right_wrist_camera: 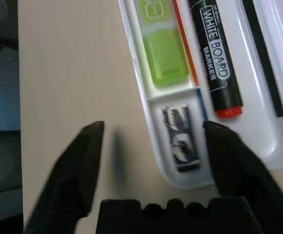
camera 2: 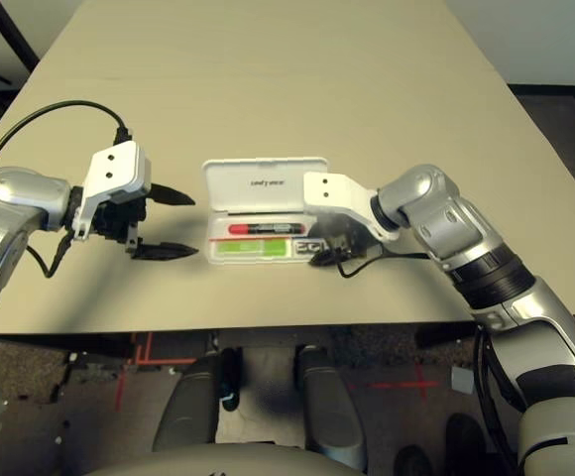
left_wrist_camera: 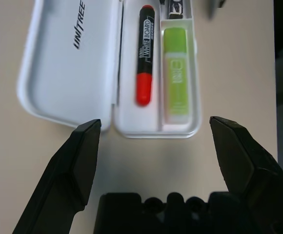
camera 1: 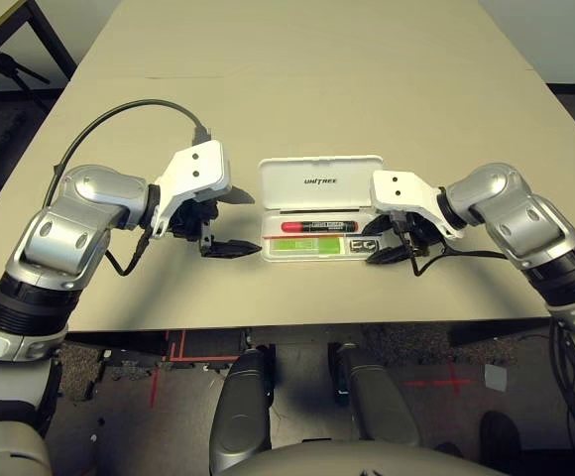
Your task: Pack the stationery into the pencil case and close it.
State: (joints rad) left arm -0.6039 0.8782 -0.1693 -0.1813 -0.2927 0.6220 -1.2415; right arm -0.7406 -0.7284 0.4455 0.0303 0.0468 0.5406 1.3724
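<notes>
1. Pincer, my right one (right_wrist_camera: 153,127): spread wide, empty, angled over the case's end beside the black-and-silver piece (right_wrist_camera: 181,137).
2. That piece lies in its small compartment, green highlighter (left_wrist_camera: 176,75) in the next, marker (left_wrist_camera: 144,56) in the long one.
3. Packing looks finished; I judge closing next: withdraw, then swing the raised lid (camera 1: 319,184) over.
4. My left pincer (left_wrist_camera: 155,119) gapes, empty, beside the pencil case's (left_wrist_camera: 156,134) other end.
</notes>
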